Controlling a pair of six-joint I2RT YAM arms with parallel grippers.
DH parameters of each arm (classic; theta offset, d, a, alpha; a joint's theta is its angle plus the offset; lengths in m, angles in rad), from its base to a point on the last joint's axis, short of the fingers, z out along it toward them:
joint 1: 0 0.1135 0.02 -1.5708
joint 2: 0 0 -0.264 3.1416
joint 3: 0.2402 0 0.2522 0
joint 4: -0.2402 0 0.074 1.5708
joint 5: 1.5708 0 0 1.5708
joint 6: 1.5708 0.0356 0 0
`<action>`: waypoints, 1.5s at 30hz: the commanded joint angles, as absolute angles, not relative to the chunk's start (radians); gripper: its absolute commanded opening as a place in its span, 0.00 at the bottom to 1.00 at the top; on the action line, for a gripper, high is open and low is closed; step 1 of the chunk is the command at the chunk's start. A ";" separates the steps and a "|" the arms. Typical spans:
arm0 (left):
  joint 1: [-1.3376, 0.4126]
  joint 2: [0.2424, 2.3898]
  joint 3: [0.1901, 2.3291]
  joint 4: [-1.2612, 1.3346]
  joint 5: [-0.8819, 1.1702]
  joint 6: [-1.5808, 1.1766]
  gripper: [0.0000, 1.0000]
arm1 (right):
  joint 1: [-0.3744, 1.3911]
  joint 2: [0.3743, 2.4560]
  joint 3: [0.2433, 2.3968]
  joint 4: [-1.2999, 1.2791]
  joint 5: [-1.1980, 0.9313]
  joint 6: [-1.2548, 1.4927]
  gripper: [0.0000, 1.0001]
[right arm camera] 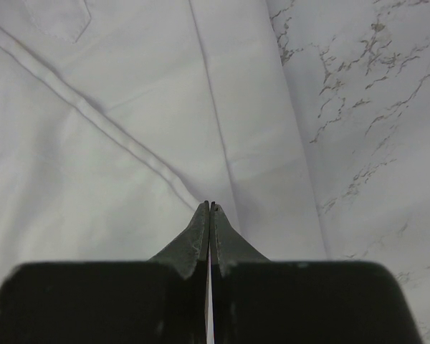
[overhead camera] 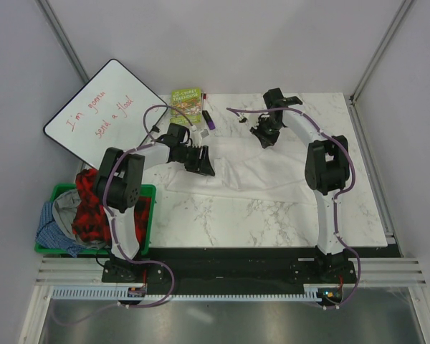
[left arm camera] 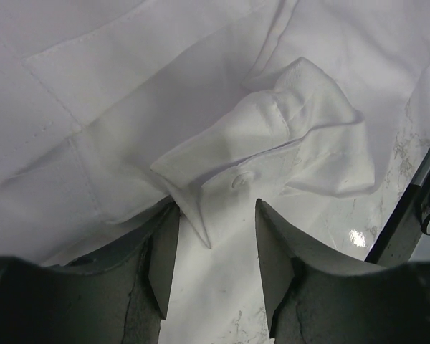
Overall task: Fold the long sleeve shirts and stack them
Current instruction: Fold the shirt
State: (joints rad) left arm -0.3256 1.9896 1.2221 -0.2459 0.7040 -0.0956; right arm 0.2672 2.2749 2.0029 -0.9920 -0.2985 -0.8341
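Note:
A white long sleeve shirt lies spread across the middle of the marble table. My left gripper hovers low over its left part. In the left wrist view the left gripper is open. A buttoned sleeve cuff of the shirt lies just ahead, and its pointed corner reaches in between the jaws without touching either. My right gripper hangs above the shirt's far right edge. Seen from its wrist, the right gripper is shut with nothing in it, above the shirt.
A green book and a purple marker lie at the table's far edge. A whiteboard leans at the far left. A green bin of mixed clothes stands off the left edge. Bare marble spans the near edge.

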 commanded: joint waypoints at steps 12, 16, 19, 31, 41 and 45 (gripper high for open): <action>-0.333 1.895 1.232 -0.228 0.704 -0.115 0.20 | 0.267 2.266 1.997 -1.003 -0.284 -0.851 0.00; -0.333 1.871 1.250 -0.290 0.696 -0.089 0.02 | 0.265 2.266 1.997 -0.999 -0.268 -0.847 0.00; -0.333 1.868 1.261 -0.345 0.698 -0.069 0.02 | 0.264 2.263 2.008 -0.992 -0.262 -0.835 0.00; -0.311 1.868 1.244 -0.453 0.682 -0.002 0.02 | 0.281 2.247 2.039 -1.054 -0.347 -0.873 0.39; -0.311 1.905 1.258 -0.449 0.680 0.029 0.02 | 0.348 2.287 2.052 -1.111 -0.380 -0.913 0.42; -0.313 1.905 1.256 -0.448 0.680 0.028 0.02 | 0.365 2.319 2.078 -1.111 -0.364 -0.913 0.44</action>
